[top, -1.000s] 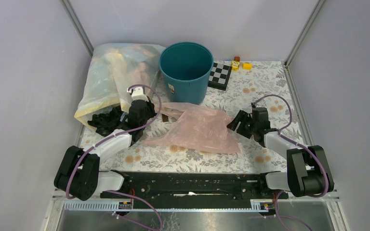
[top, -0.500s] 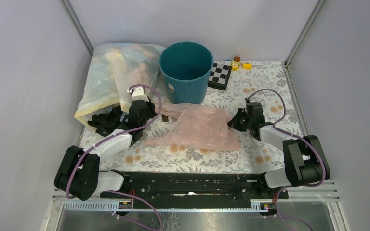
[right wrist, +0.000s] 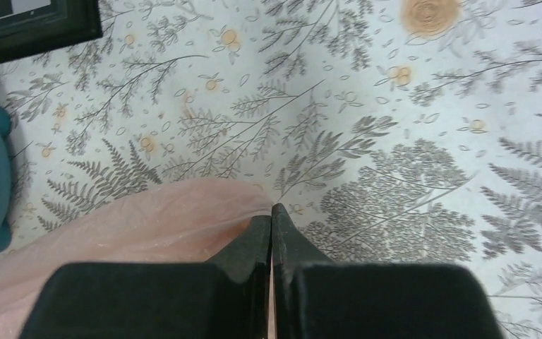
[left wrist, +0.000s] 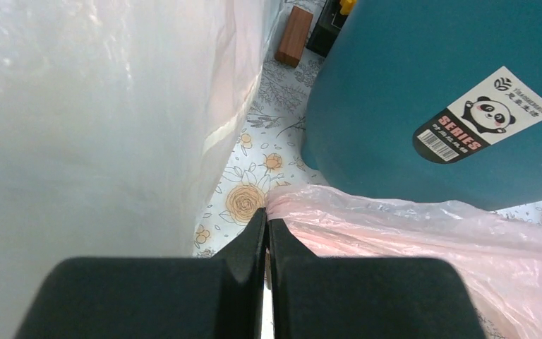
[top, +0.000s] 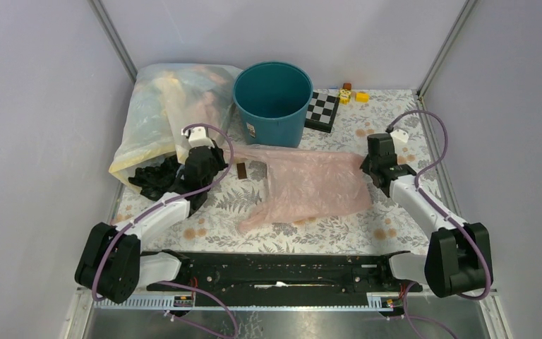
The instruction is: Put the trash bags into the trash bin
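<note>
Top external view: left gripper (top: 224,157) and right gripper (top: 367,169) pinch opposite ends of the pink bag (top: 310,187), stretched left-right; the bin (top: 272,106) stands just above it in frame, nearer the left gripper

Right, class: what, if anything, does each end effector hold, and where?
Both are shut on the pink trash bag: the left end effector pinches its left edge, the right end effector its right edge.

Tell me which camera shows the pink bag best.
Top external: it shows the whole pink bag, spread out near the trash bin. The left wrist view catches only one edge beside the bin; the right wrist view only a corner.
</note>
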